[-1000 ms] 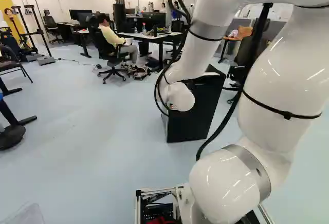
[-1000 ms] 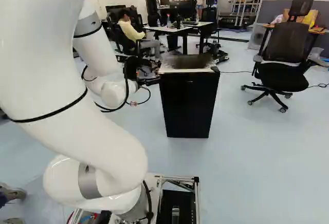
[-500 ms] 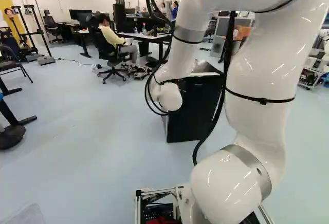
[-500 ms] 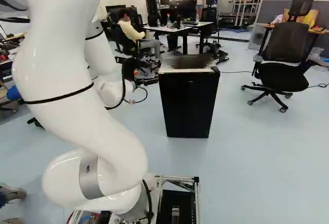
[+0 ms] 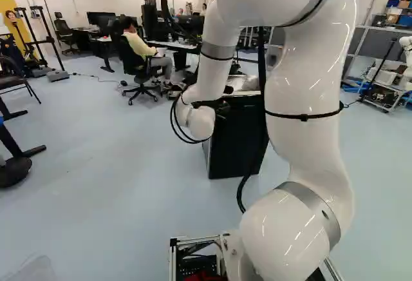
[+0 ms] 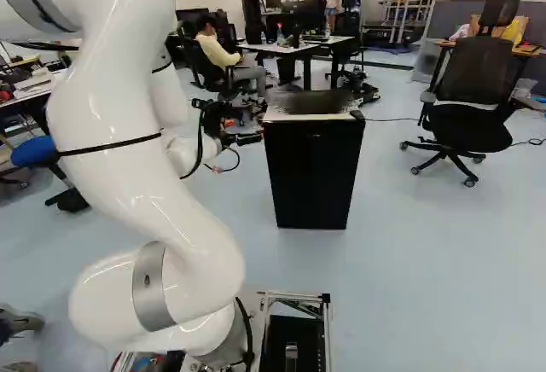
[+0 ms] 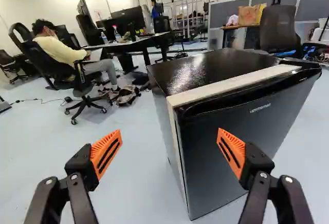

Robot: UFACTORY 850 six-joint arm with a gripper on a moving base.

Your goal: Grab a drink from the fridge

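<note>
In the right base view my gripper is at the upper left edge of the small black fridge. The wrist view shows the gripper open, its orange pads wide apart with nothing between them. One finger stands in front of the fridge door, the other out beside the fridge's side. The door is closed against the pale frame. In the left base view the arm partly covers the fridge. No drink shows; the fridge's inside is hidden.
An office chair stands right of the fridge in the right base view. Behind the fridge are desks and a seated person. Another robot stands at the far right of the left base view.
My arm has swung leftward in the left base view, and its upper links have shifted. The gripper is still in sight beside the fridge in the right base view. The base has stayed put.
</note>
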